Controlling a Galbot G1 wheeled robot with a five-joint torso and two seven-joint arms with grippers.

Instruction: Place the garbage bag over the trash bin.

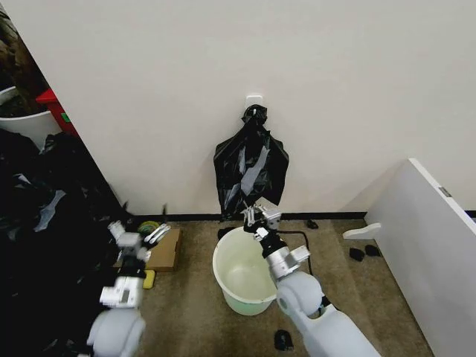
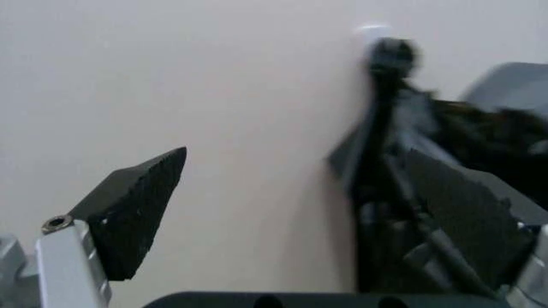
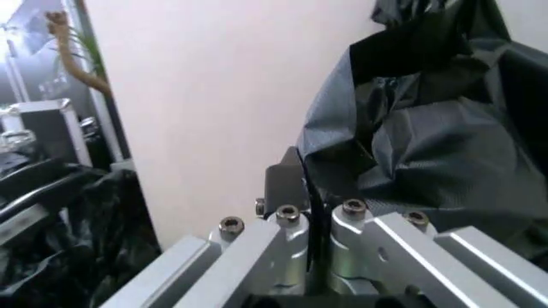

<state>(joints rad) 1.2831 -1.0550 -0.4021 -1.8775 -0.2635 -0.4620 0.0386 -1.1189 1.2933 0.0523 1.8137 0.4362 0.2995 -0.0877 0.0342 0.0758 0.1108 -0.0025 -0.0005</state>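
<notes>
The garbage bag (image 1: 251, 172), hung from a wall hook (image 1: 254, 99) above the trash bin (image 1: 242, 272), is pinched by the closed right hand (image 1: 255, 215); the left hand (image 1: 138, 236), spread wide and empty, is moving beside a cardboard box (image 1: 165, 250).

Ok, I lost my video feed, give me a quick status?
Right gripper shut on the garbage bag, which hangs from a wall hook. Left gripper open, moving in midair. Trash bin unlined. Nothing blocking.

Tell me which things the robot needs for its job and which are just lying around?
Needed:
garbage bag, hanging on the wall hook
trash bin, on the floor below it
right gripper, shut on the bag's bottom edge
left gripper, open, off to the side

Lying around:
cardboard piece
heap of black plastic
</notes>
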